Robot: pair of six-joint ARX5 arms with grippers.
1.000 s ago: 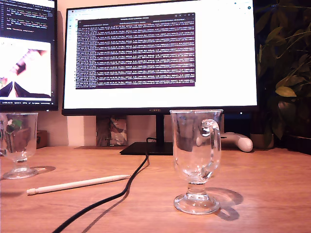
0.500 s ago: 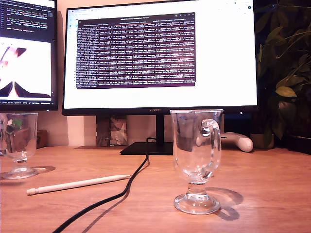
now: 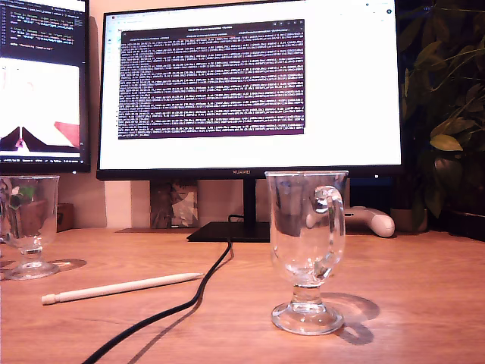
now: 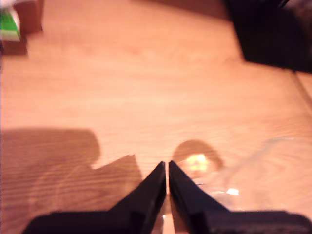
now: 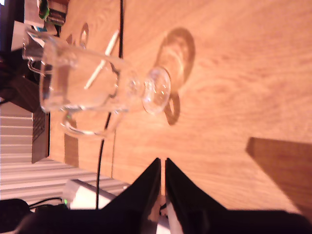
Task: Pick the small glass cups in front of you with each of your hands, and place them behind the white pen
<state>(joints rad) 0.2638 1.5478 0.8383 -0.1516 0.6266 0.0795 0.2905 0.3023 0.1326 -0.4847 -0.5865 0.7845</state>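
Since the earlier frames, only the picture on the side monitor (image 3: 42,83) at the upper left of the exterior view has changed. The cups, pen and cable lie as before.

**Layout, exterior view, left to right**
- Left cup (image 3: 29,227): upright at the left edge, farther back than the pen.
- Pen (image 3: 121,288): flat on the desk (image 3: 424,303) at lower left, pointed tip toward the right.
- Cable (image 3: 178,303): runs from the main monitor's stand to the lower edge, passing just beside the pen's right end.
- Right cup (image 3: 307,250): upright right of centre, nearer the camera than the pen, handle toward the right.
- No gripper shows in this view.

**Grippers**
- My first gripper (image 4: 167,165): fingers drawn almost together, holding nothing. Faint glints beside them suggest glass, but the blur prevents confirmation.
- My second gripper (image 5: 162,161): fingers likewise nearly touching, holding nothing. It faces the right cup (image 5: 97,87), well apart, with the pen (image 5: 102,61) and cable (image 5: 121,29) beyond it.

**Procedure (approach and grasp; judged as barely started)**
1. Spread the fingers wide before closing in. At the present setting they would likely push the glass over.
2. Grip the bowl or stem, clear of the handle.
3. Clamp gently, since smooth glass is likely to slip.
4. Lift straight up, and carry over the pen and cable without snagging either.
5. Set the foot down flat beyond the pen.
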